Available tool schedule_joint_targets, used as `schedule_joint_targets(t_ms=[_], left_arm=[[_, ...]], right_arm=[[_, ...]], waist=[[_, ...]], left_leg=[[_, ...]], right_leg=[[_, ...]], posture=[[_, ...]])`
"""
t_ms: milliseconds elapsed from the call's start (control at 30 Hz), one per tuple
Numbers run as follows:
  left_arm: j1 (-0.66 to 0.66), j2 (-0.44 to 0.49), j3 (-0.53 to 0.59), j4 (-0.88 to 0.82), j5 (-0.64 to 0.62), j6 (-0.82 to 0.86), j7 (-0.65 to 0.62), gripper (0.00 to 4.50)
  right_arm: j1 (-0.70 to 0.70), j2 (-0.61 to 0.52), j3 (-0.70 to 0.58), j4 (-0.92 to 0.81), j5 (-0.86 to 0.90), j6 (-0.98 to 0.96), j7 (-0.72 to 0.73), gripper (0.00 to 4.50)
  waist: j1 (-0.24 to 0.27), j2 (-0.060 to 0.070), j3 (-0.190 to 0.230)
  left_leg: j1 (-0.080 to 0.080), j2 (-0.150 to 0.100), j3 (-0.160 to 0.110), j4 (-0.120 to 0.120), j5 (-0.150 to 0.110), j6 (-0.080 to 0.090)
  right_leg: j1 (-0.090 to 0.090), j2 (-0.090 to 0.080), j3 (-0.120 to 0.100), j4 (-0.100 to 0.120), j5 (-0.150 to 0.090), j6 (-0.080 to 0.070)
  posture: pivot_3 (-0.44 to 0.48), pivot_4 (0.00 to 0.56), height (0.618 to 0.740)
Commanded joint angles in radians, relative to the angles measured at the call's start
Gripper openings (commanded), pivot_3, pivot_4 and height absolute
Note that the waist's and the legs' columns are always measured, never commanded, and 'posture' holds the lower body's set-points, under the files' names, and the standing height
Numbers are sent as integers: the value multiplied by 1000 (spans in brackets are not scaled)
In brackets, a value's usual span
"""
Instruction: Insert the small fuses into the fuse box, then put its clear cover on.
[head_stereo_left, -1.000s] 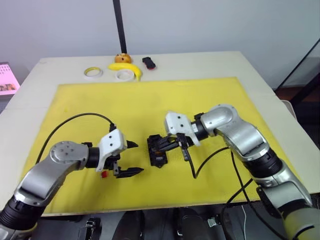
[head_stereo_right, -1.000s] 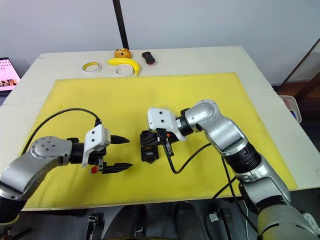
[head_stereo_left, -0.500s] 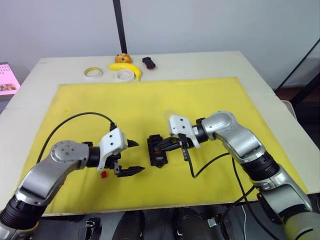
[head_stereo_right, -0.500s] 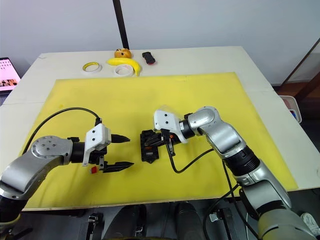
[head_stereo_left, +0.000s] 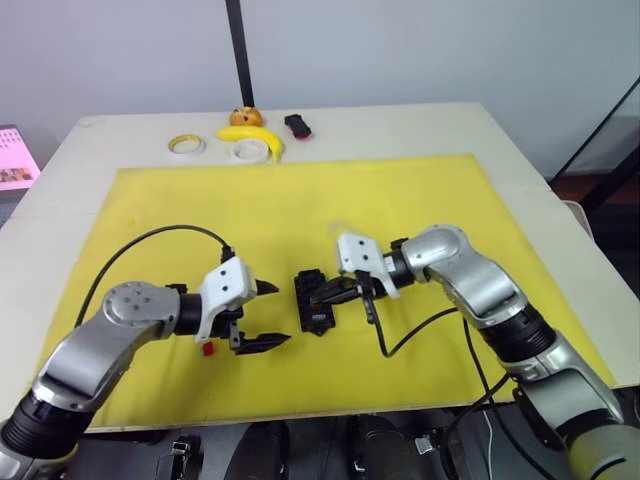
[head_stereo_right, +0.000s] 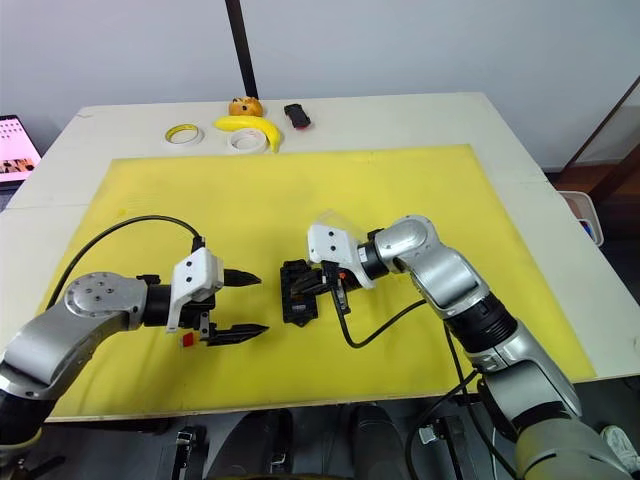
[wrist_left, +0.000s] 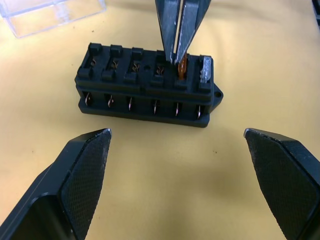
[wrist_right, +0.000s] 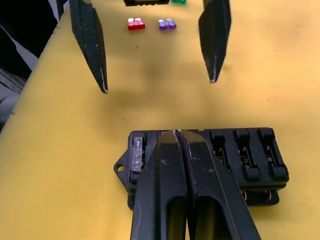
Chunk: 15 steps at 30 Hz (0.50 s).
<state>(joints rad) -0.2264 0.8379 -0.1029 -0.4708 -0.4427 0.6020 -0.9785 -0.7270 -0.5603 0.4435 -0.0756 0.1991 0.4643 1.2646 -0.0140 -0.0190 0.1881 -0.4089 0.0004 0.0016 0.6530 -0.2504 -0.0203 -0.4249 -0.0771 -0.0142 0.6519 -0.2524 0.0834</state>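
Observation:
The black fuse box (head_stereo_left: 315, 300) lies on the yellow mat, between my two grippers. My right gripper (wrist_left: 178, 56) is shut on nothing, its tips at an amber fuse (wrist_left: 182, 68), which stands in the second slot from one end. A grey fuse (wrist_left: 206, 69) sits in the end slot beside it. My left gripper (head_stereo_left: 272, 314) hangs open just left of the box, empty. Beside its wrist lies a red fuse (head_stereo_left: 208, 349). The right wrist view shows that red fuse (wrist_right: 136, 23) with a purple fuse (wrist_right: 167, 23) and a teal one (wrist_right: 177, 1). Just beyond the box rests the clear cover (wrist_left: 50, 12).
At the table's far edge lie two tape rolls (head_stereo_left: 186, 146) (head_stereo_left: 249, 150), a banana (head_stereo_left: 252, 135), a small orange object (head_stereo_left: 244, 116) and a black-and-red object (head_stereo_left: 298, 126). Black cables loop over the yellow mat (head_stereo_left: 420, 190) from each wrist.
My right wrist has shifted slightly toward the near right, uncovering the clear cover behind it. Its fingers stay at the box. The left arm has hardly moved.

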Motion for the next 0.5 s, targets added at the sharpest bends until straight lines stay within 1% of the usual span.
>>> schedule_joint_targets(t_ms=[33,300,400,500], left_arm=[[-7,-1,5,-14,8,-11,3,4500],[-8,-4,7,-16,12,-9,5,4500],[-6,-4,8,-17,14,-9,4,4500],[-6,-2,16,-22,10,-4,3,4500]], right_arm=[[20,-9,34,-7,-47,-42,3,50],[34,-16,56,11,-98,-111,7,50],[22,-6,40,11,-86,-105,6,50],[-16,1,-8,-14,-40,-61,5,50]], waist=[[0,0,0],[0,0,0],[-1,0,0],[-1,0,0]], left_leg=[[0,0,0,0,0,0],[1,0,0,0,0,0],[1,0,0,0,0,0],[1,0,0,0,0,0]], right_leg=[[0,0,0,0,0,0],[1,0,0,0,0,0],[2,0,0,0,0,0],[2,0,0,0,0,0]], posture=[[0,150,740],[0,150,740],[0,150,740],[0,150,740]])
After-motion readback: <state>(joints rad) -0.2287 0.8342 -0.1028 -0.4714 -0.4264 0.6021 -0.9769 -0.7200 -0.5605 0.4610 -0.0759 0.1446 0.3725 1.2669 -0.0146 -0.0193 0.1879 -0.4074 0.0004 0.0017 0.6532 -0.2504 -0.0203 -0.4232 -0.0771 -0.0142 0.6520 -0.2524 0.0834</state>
